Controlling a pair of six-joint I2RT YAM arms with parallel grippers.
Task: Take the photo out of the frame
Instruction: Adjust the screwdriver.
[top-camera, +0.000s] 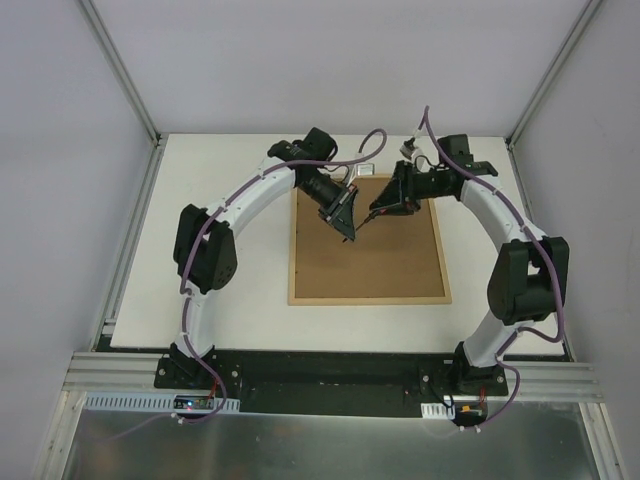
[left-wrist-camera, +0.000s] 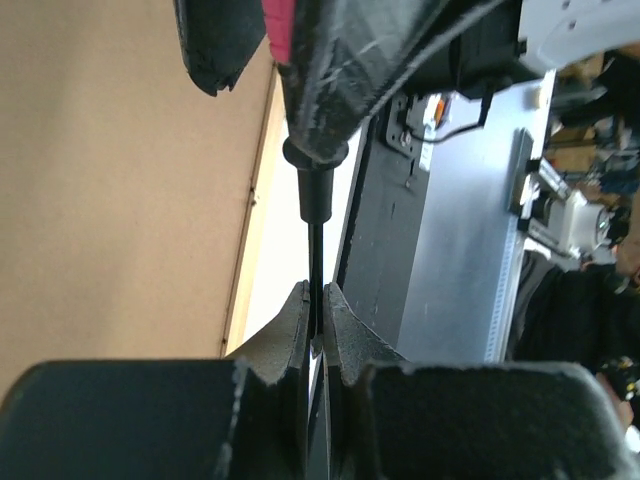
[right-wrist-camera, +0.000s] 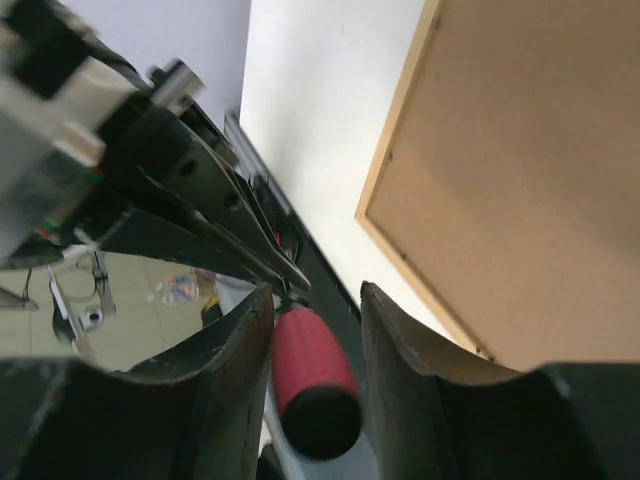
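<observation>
Where my left tool (left-wrist-camera: 316, 300) meets, its jaws are clamped tight on the thin black shaft of a screwdriver (left-wrist-camera: 313, 215). My right tool (right-wrist-camera: 317, 292) stands parted around that screwdriver's red handle, with a sliver of gap on one side. Both hang over the far half of the frame (top-camera: 368, 299), which lies flat on the white worktop (top-camera: 250, 310) between my arms. Its brown back (top-camera: 370, 260) faces up and fills the light wood rim. I cannot see what lies under that back.
</observation>
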